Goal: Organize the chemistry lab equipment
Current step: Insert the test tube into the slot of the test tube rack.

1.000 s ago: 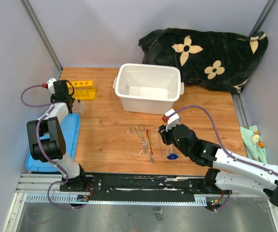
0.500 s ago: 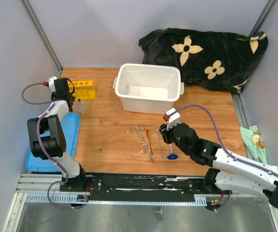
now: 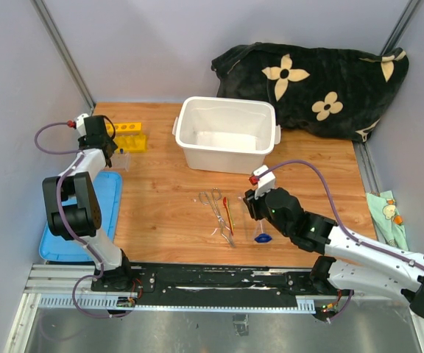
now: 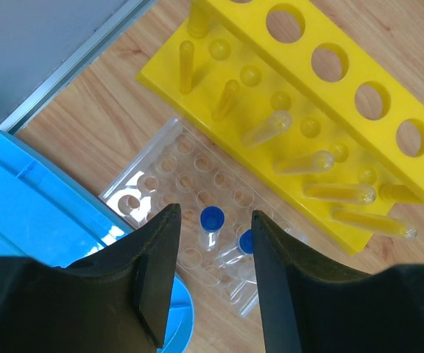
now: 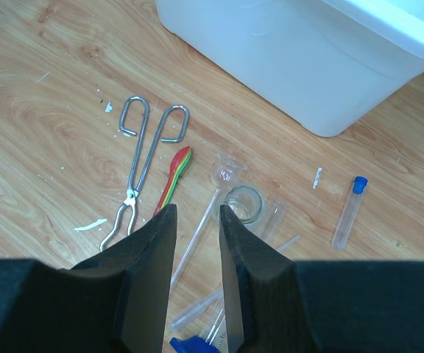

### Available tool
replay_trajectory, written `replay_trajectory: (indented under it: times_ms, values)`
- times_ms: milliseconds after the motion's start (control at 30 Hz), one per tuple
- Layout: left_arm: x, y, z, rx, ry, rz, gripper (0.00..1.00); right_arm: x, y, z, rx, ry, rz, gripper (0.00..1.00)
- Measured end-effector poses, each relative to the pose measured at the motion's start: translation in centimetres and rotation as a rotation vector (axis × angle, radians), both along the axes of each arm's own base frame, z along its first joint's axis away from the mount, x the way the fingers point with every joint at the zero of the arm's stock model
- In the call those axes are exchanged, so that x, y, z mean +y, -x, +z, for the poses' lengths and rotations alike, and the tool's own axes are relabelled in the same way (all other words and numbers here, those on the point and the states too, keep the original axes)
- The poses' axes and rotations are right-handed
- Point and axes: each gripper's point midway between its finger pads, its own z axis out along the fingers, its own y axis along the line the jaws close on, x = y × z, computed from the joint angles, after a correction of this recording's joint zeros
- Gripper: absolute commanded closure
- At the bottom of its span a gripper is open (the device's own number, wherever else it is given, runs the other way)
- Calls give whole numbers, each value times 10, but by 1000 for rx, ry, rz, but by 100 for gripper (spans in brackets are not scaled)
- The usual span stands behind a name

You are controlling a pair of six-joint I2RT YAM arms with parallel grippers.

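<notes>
The wooden bench [image 3: 168,198] carries everything. A black flowered blanket [image 3: 311,81] is heaped at its back right corner. A white bin [image 3: 225,156] stands open at the back centre. A blue lid [image 3: 109,202] lies flat along the left edge.

The left arm reaches to the back left corner. There its gripper [image 4: 213,243] points down with the jaws spread, pinching nothing. The right gripper [image 5: 195,220] hovers over the near middle of the bench. Its jaws stand slightly apart and nothing is held between them.

The yellow rack [image 4: 359,125] sits at the back left, near the bin's left end. Yellow pegs stand inside its frame. Just beside it, toward the lid, is a clear holed rack [image 4: 160,165]. Two blue-capped tubes [image 4: 212,218] stand upright in that rack. One shows in the gap between the left jaws and is not touched by them. The other stands just to its right.

In front of the bin lie the metal tweezers [image 5: 142,169], handle loops toward the bin. The red-orange tool [image 5: 174,180] lies just beside them, on the side away from the left arm. Next comes a long-stemmed glass piece [image 5: 225,173]. A small beaker [image 5: 243,204] stands upright close against it. Another capped tube [image 5: 348,213] lies flat on the wood, apart from the rest. The blue-based piece [image 3: 263,237] rests near the front edge, below the right gripper, among a few loose glass tubes [image 5: 197,312].
</notes>
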Motion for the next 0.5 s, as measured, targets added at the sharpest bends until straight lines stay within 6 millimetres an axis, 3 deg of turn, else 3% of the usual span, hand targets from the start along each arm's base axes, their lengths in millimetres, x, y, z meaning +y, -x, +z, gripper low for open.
replay_trajectory:
  times_ms: [267, 367, 500]
  values:
    - [-8, 5, 0, 16, 28, -17, 45, -3, -1, 0, 2, -3, -9, 69]
    - [-18, 6, 19, -21, 46, -47, 43, -6, -2, 0, 2, -3, -17, 69]
    - [-42, 9, 74, -136, 55, -118, 42, -16, -5, 5, -5, -13, -43, 68]
